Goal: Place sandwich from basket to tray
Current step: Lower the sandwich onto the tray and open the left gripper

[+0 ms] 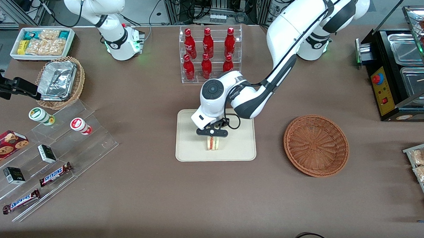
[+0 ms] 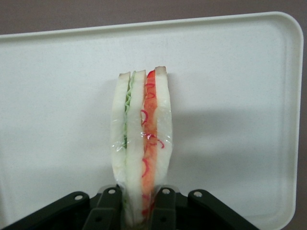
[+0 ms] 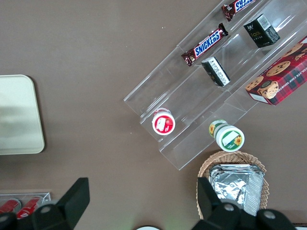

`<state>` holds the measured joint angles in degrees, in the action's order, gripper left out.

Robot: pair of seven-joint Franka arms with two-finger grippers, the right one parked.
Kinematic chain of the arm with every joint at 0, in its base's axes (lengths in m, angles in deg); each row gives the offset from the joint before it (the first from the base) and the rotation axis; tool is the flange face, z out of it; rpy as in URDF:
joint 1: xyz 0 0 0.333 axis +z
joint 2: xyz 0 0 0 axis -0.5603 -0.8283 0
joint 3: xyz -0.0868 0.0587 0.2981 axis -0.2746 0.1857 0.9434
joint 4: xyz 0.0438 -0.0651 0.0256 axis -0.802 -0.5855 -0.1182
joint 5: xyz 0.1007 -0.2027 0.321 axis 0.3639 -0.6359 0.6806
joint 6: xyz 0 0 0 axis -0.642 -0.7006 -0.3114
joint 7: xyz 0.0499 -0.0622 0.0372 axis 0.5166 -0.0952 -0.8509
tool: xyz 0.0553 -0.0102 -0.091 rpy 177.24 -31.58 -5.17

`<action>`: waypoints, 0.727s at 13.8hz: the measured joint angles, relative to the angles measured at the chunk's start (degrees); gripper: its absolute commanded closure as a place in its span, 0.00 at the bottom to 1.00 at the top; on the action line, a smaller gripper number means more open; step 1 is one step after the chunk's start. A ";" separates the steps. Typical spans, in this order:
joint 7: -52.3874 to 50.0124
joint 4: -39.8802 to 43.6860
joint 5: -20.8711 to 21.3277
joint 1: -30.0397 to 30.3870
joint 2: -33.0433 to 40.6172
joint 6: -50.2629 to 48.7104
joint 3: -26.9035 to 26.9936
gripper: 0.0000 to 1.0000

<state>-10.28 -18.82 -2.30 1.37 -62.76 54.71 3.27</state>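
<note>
The sandwich (image 1: pixel 213 143), a pale bread wedge with red and green filling layers, stands on edge on the cream tray (image 1: pixel 239 148). My gripper (image 1: pixel 212 137) is over the tray's middle, shut on the sandwich (image 2: pixel 142 143), its black fingers (image 2: pixel 107 211) pressing both bread sides. The tray (image 2: pixel 230 96) fills the left wrist view beneath the sandwich. The reddish-brown wicker basket (image 1: pixel 316 145) lies empty on the table beside the tray, toward the working arm's end.
A clear rack of red bottles (image 1: pixel 209 53) stands farther from the front camera than the tray. Acrylic steps with snack bars and cups (image 1: pixel 52 152), a foil-tray basket (image 1: pixel 60 80) and a white snack bin (image 1: pixel 42 42) lie toward the parked arm's end. A black food warmer (image 1: pixel 400 72) sits at the working arm's end.
</note>
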 measured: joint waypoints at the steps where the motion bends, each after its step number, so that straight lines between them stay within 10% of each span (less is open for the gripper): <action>1: -0.17 0.00 0.00 0.00 -0.14 0.00 0.05 0.19; 3: -1.11 0.01 0.00 0.00 -0.36 0.00 0.11 0.01; 10: -3.51 2.19 0.00 0.05 1.28 -2.34 0.12 0.01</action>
<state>-13.79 -16.63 -2.30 1.43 -61.48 52.38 3.39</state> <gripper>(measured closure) 0.057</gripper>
